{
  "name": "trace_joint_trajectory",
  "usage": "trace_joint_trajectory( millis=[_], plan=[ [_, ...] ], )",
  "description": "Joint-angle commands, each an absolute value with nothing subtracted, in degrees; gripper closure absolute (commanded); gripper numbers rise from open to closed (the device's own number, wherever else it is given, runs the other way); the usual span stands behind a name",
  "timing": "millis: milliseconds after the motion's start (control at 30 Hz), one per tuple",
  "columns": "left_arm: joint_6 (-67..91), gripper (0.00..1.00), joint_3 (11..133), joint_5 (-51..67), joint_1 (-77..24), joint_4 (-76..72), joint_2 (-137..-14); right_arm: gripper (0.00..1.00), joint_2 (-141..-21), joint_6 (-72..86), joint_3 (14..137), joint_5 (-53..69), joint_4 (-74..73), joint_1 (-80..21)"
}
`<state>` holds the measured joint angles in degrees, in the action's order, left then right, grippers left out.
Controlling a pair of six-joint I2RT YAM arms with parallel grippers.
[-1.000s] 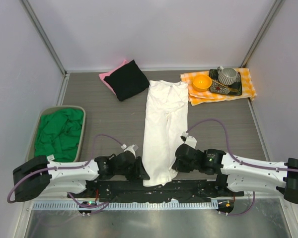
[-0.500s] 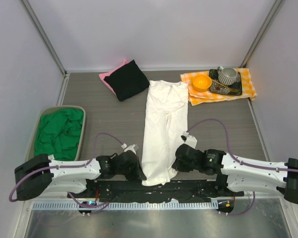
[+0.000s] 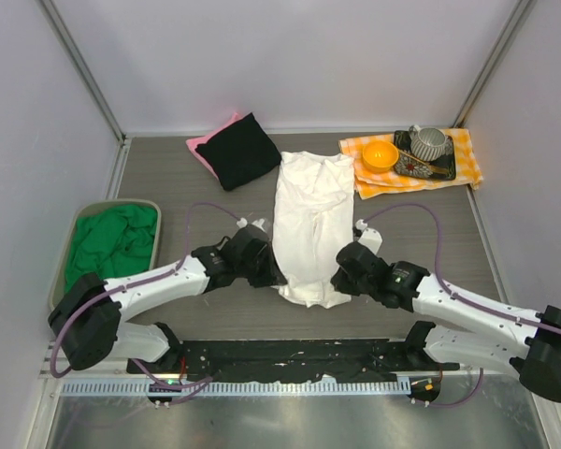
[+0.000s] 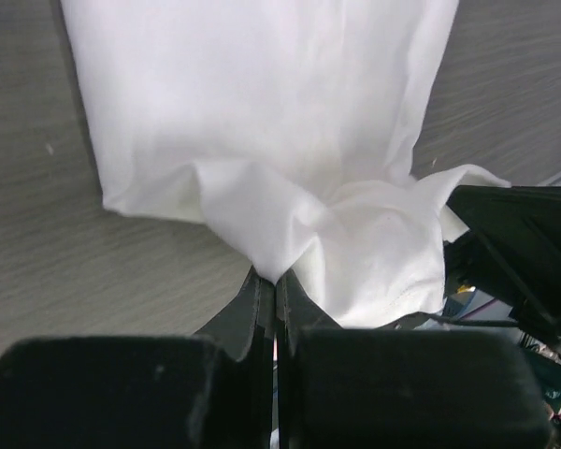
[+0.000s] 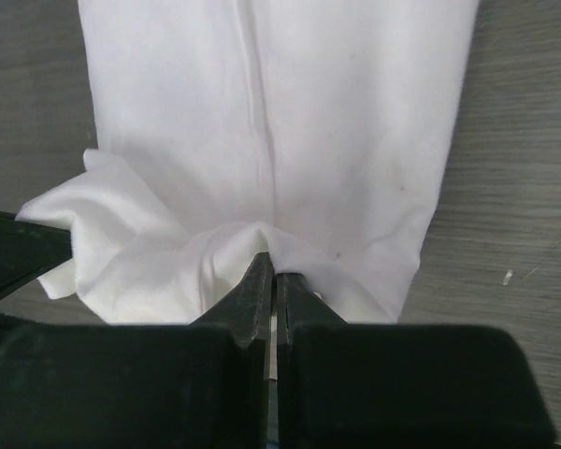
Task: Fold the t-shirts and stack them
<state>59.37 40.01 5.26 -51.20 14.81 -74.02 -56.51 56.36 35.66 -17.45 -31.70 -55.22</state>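
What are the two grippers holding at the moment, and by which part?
Both hold the white t-shirt by its near end: left gripper pinching the left side, right gripper the right.

A grey, wood-grained bench is seen across the middle of the frame. It is enclosed by a plain pale back wall at the top and side walls at left and right, joined by slanting metal corner posts. A brushed metal strip is laid along the bottom edge. Soft, even light is cast throughout.
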Motion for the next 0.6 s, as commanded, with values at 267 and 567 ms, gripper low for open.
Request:
trace_joint_trajectory(
  millis=[267,567],
  plan=[
    [51.5,1.00,52.0,11.9,-41.5,16.4,-81.5,0.99,-58.9,46.9,41.6,-14.1,-26.8,-40.4],
    [50.6,1.00,54.9,14.8,-36.7,12.9,-87.2,0.99,-64.6,45.1,43.6,-11.9,-21.5,-34.8]
  ],
)
